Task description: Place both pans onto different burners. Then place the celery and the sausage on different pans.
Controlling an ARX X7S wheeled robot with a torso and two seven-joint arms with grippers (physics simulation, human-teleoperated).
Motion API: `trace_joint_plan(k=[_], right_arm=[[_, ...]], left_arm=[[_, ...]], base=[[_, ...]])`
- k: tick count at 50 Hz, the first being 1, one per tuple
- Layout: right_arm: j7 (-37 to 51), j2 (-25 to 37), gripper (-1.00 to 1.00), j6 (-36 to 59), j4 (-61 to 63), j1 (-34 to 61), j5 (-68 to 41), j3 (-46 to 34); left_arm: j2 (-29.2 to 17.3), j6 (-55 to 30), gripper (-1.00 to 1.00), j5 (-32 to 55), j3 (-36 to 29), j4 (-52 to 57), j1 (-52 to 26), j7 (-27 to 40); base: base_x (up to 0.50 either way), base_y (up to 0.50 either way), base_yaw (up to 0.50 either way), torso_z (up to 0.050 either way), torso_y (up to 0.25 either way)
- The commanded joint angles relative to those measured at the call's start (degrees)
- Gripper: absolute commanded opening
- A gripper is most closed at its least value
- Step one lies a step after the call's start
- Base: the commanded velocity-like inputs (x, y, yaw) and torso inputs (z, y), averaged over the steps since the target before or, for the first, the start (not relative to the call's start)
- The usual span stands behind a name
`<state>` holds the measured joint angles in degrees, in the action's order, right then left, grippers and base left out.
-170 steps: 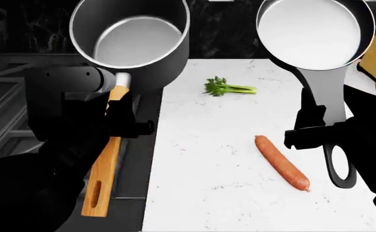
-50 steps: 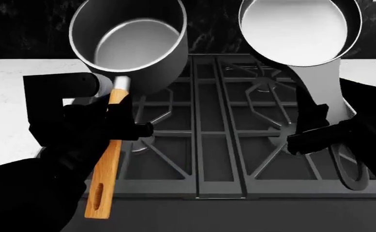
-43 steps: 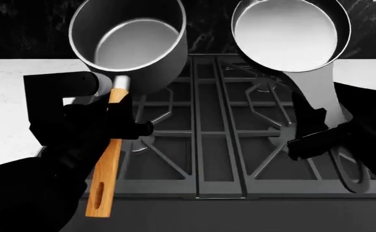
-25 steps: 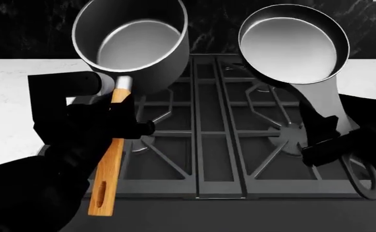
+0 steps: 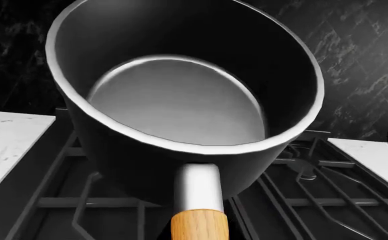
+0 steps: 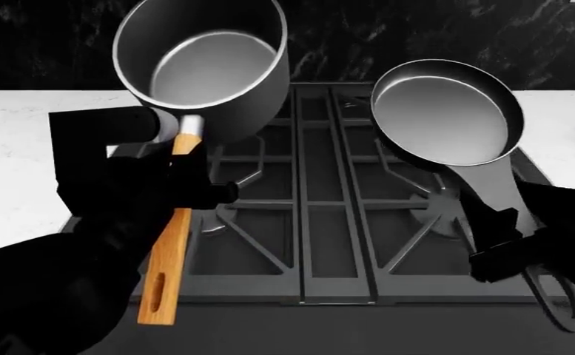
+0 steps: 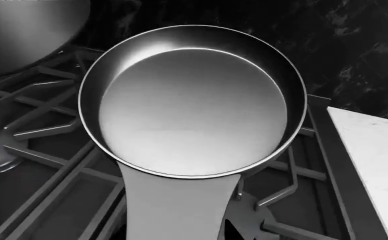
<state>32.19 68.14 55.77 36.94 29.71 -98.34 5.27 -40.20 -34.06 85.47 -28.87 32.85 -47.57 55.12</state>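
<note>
- The shallow grey frying pan [image 6: 447, 112], grasped by the right gripper [image 6: 491, 240], now hangs lower over the black grates [image 6: 307, 222].
- The left gripper [image 6: 183, 194] still grasps the deep grey saucepan [image 6: 203, 66] by its wooden handle.

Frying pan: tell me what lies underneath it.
Under the frying pan lie the black burner grates of the stove. Whether a burner sits directly below is covered by the pan.

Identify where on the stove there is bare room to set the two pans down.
Free: the near grates between both arms, and the white counter left of the stove. Also free: the far burners, under the held saucepan and frying pan.
</note>
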Motion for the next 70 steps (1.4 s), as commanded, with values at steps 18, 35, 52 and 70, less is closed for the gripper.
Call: trace_joint_plan(k=[18,35,52,70], right_arm=[[-1.13,-1.84,-1.0,0.31,3.26,-17.76,4.26,16.4],[-1.26,-3.38,-1.0,1.05,2.85,-20.25,6.38,15.59],[-0.92,-4.01,-1.0,1.52,0.56,-20.51,7.41,12.94],[-1.82,-4.97,-1.0,2.27,-1.46,-18.74,9.79,7.89]], left_arm=[[1.13,0.51,-1.0,-1.29,-0.22,-1.45,-0.53,-1.25],[1.51,0.9,-1.0,-2.64,-0.88,-2.61,0.33,-2.88],[1.55,1.44,-1.0,-2.57,-0.69,-2.79,0.73,-3.1],[1.87,1.82,-1.0,-3.03,-0.87,-3.65,1.08,-3.25]], base=[[0.0,0.0,0.0,0.001,0.002],[0.0,0.0,0.0,0.001,0.002],[0.0,0.0,0.0,0.001,0.002],[0.0,0.0,0.0,0.001,0.002]])
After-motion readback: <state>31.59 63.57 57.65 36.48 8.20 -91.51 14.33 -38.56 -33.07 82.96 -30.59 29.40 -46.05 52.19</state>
